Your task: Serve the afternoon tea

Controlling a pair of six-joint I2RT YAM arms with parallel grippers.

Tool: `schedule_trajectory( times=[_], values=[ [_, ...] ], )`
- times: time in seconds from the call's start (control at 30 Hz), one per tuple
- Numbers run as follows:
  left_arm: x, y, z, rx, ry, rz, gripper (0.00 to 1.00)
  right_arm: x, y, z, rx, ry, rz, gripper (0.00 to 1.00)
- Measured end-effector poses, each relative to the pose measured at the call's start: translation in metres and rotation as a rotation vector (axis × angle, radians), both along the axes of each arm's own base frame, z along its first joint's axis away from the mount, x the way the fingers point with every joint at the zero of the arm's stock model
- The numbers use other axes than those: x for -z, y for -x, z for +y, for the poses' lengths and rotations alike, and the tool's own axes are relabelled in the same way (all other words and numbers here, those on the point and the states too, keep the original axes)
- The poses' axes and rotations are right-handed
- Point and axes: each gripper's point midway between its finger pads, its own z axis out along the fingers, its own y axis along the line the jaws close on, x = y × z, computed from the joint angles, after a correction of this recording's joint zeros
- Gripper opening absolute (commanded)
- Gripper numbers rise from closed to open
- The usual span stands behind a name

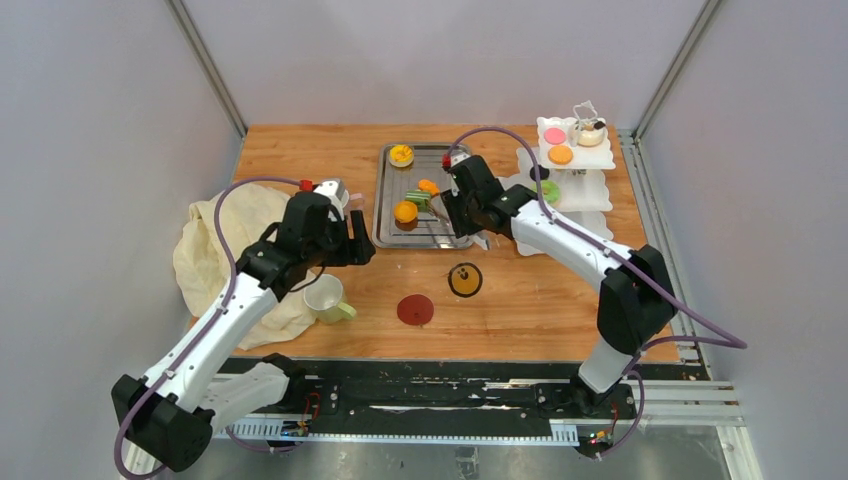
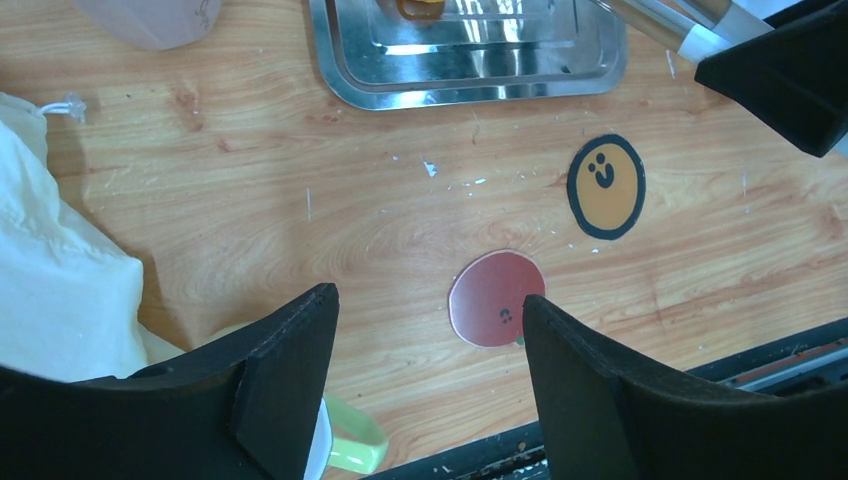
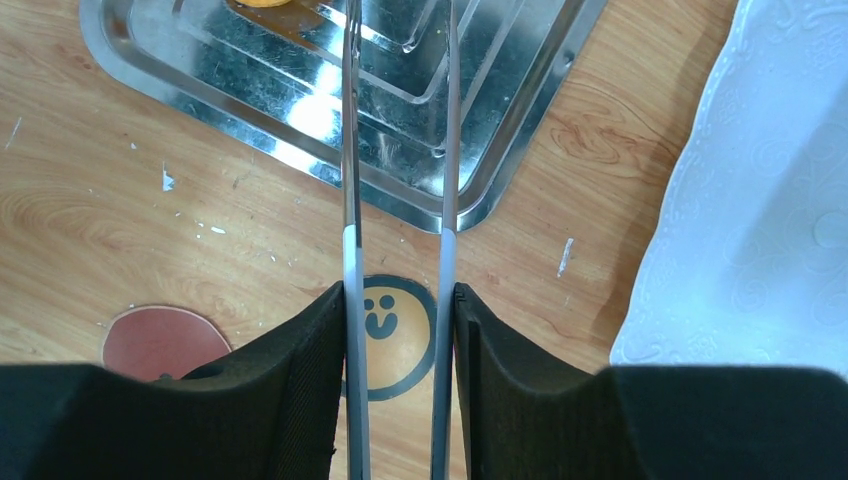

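Observation:
My right gripper [image 1: 446, 208] [image 3: 398, 292] is shut on the metal tongs [image 3: 349, 200], which reach over the steel tray [image 1: 385, 230]; their tips are out of the wrist view. The tray holds orange tarts [image 1: 405, 212] and a green pastry [image 1: 418, 200]. The white tiered stand [image 1: 590, 195] at the right carries a pink disc [image 1: 554, 135], an orange tart [image 1: 560, 155] and a green donut [image 1: 549, 190]. My left gripper [image 1: 352, 245] [image 2: 428, 297] is open and empty above the table beside a pale green mug [image 1: 325, 297]. A red coaster [image 1: 415, 309] [image 2: 495, 298] and an orange smiley coaster [image 1: 465, 279] [image 3: 395, 325] lie in front of the tray.
A cream cloth [image 1: 225, 250] is bunched at the left, next to the mug. A pale rounded object [image 2: 150, 15] lies left of the tray. A small cream-coloured cake [image 1: 590, 132] stands on the stand's top tier. The stand's base [image 3: 760, 220] is close to my right gripper.

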Motion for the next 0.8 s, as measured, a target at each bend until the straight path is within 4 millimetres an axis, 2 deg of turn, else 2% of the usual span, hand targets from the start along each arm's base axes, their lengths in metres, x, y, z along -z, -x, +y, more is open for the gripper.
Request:
schedule_trajectory(
  times=[0.27, 0.53, 0.8],
  values=[
    [0.006, -0.005, -0.002, 0.017, -0.021, 0.008, 0.72, 0.011, -0.014, 0.011, -0.011, -0.004, 0.016, 0.42],
    [0.01, -0.01, -0.004, 0.024, -0.029, 0.009, 0.72, 0.027, -0.025, 0.013, -0.005, -0.004, 0.047, 0.44],
    [0.011, -0.011, -0.006, 0.03, -0.027, 0.011, 0.72, 0.024, -0.03, 0.016, -0.017, -0.011, 0.029, 0.45]
  ],
)
